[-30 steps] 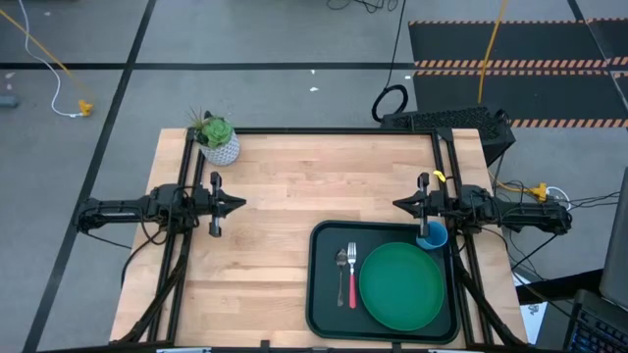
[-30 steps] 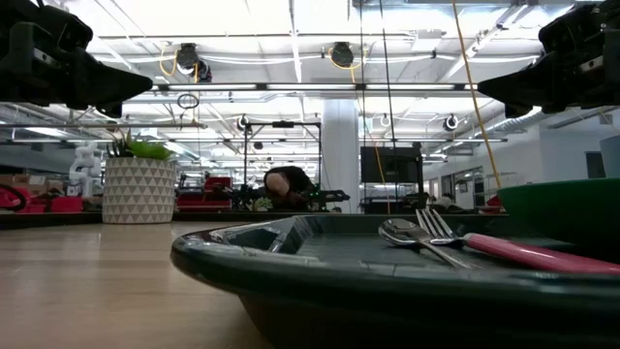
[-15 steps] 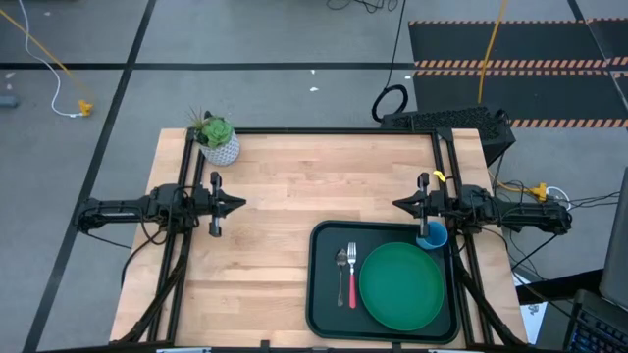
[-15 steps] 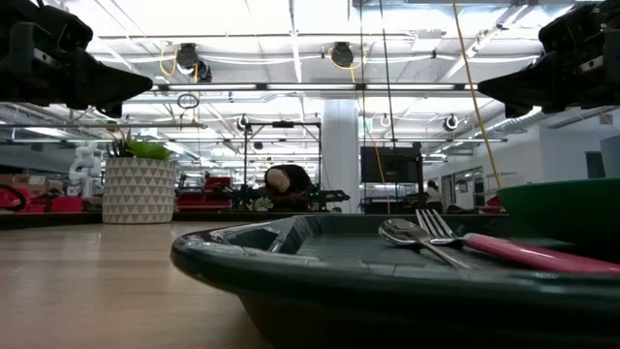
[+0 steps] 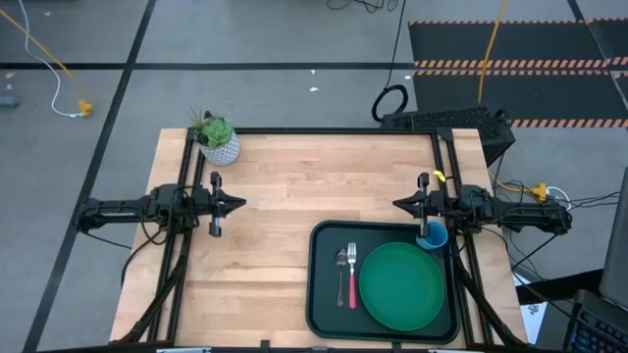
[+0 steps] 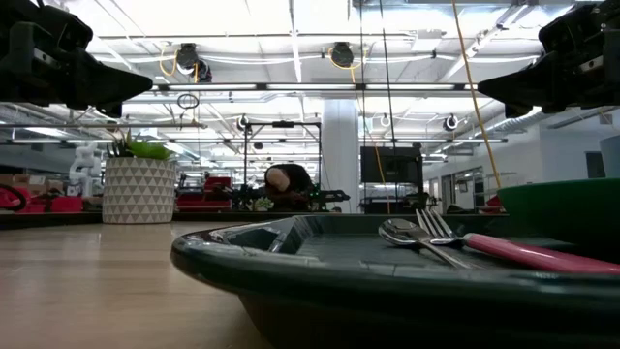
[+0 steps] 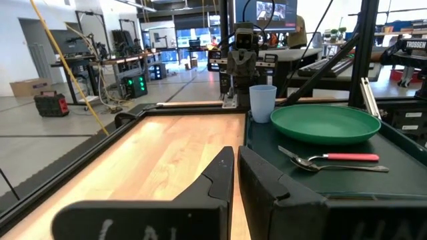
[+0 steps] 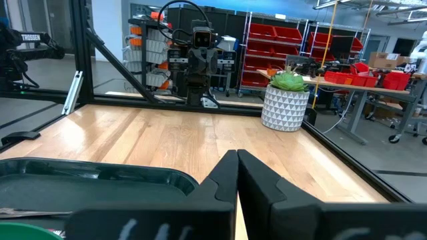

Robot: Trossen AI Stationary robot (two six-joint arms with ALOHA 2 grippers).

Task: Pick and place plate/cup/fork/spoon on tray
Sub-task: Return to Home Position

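Four things sit on the tray [image 5: 328, 297]: plate [image 5: 400, 286], cup [image 5: 434, 236], fork [image 5: 352, 276] and spoon [image 5: 342, 263]. The left gripper [image 5: 238, 204] and right gripper [image 5: 397, 204] hang empty, fingers pressed together.

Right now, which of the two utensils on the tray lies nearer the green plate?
The fork with silver tines and a red-pink handle: it lies between the slim all-metal spoon and the round green plate on the dark rectangular tray.

I see my left arm [image 5: 128, 209] and right arm [image 5: 515, 218] stretched out level, pointing at each other. The left hand [image 5: 241, 204] sits on its own side, fingers [image 7: 223, 175] pressed together. The right hand [image 5: 396, 204] mirrors it opposite, well apart, fingers [image 8: 227, 175] closed tight as well.
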